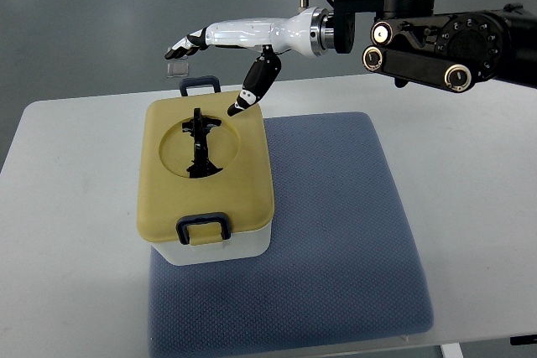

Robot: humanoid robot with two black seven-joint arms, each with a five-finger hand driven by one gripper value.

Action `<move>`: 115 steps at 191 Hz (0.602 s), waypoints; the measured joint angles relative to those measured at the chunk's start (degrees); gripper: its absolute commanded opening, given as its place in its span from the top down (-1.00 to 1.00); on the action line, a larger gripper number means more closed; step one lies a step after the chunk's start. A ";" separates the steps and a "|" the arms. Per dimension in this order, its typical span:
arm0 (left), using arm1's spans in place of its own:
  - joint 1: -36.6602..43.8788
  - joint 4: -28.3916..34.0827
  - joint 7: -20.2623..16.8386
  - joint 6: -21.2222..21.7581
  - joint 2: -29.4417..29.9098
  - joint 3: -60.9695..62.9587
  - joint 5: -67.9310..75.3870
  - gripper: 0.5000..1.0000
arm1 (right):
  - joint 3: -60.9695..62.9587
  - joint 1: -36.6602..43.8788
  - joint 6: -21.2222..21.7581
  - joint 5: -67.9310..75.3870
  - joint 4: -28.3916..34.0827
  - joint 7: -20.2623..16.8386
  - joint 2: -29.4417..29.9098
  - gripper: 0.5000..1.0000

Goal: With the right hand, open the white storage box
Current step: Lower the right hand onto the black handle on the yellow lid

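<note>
Top view, nearest me: the blue mat (336,241) lies across the white table (470,165), and the white storage box (220,245) stands on its left part, yellow lid (247,169) still on. A dark latch (202,227) sits at the near edge, a black handle (200,143) lies in the lid's round recess, and another latch (200,85) is at the far edge. Beyond, my right hand (226,44) hovers over the far end, fingers extended and holding nothing, thumb (252,88) pointing down to the lid's far right corner.

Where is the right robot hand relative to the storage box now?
In the top view, the right robot hand reaches in from the right above the storage box's far end, thumb pointing down near the far latch.
</note>
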 measured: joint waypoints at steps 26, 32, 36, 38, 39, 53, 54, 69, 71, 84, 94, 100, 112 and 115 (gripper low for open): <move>0.00 0.04 0.00 0.00 0.00 0.00 0.00 -1.00 | 0.00 -0.89 -0.19 -0.60 -0.40 0.20 0.03 -0.73; 0.00 0.00 0.00 0.00 0.00 0.00 0.00 -1.00 | 0.00 -1.07 -0.31 -0.64 -0.43 0.21 0.04 -0.73; 0.00 -0.03 0.00 0.00 0.00 0.00 0.00 -1.00 | 0.01 -1.17 -0.43 -0.66 -0.45 0.22 0.06 -0.73; 0.00 -0.04 0.00 0.00 0.00 0.01 0.00 -1.00 | 0.01 -1.21 -0.50 -0.67 -0.46 0.22 0.08 -0.73; 0.00 -0.04 0.00 0.00 0.00 0.01 0.00 -1.00 | 0.01 -1.24 -0.53 -0.67 -0.46 0.22 0.10 -0.73; 0.00 -0.13 0.00 0.00 0.00 0.09 0.00 -1.00 | 0.10 -1.46 -1.04 -0.68 -0.52 0.22 0.58 -0.73; 0.00 -0.13 0.00 0.00 0.00 0.10 0.00 -1.00 | 0.11 -1.48 -1.06 -0.68 -0.52 0.22 0.62 -0.73; 0.00 -0.18 0.00 0.00 0.00 0.14 0.00 -1.00 | 0.16 -2.02 -1.54 -0.68 -0.62 0.22 1.25 -0.73; 0.00 -0.18 0.00 0.00 0.00 0.14 0.00 -1.00 | 0.16 -2.09 -1.60 -0.69 -0.63 0.22 1.33 -0.73; 0.00 -0.19 0.00 0.00 0.00 0.13 0.00 -1.00 | 0.17 -2.54 -1.92 -0.69 -1.01 0.22 1.99 -0.73; 0.00 -0.18 0.00 0.00 0.00 0.08 0.00 -1.00 | 0.22 -2.77 -2.05 -0.69 -1.44 0.22 2.61 -0.73; 0.00 -0.17 0.00 0.00 0.00 0.05 0.00 -1.00 | 0.24 -2.95 -2.08 -0.69 -1.68 0.25 2.96 -0.73; 0.00 -0.13 0.00 0.00 0.00 0.02 0.00 -1.00 | 0.30 -3.47 -2.15 -0.69 -2.15 0.30 3.59 -0.73; 0.00 -0.12 0.00 0.00 0.00 0.01 0.00 -1.00 | 0.31 -3.57 -2.18 -0.69 -2.24 0.32 3.75 -0.73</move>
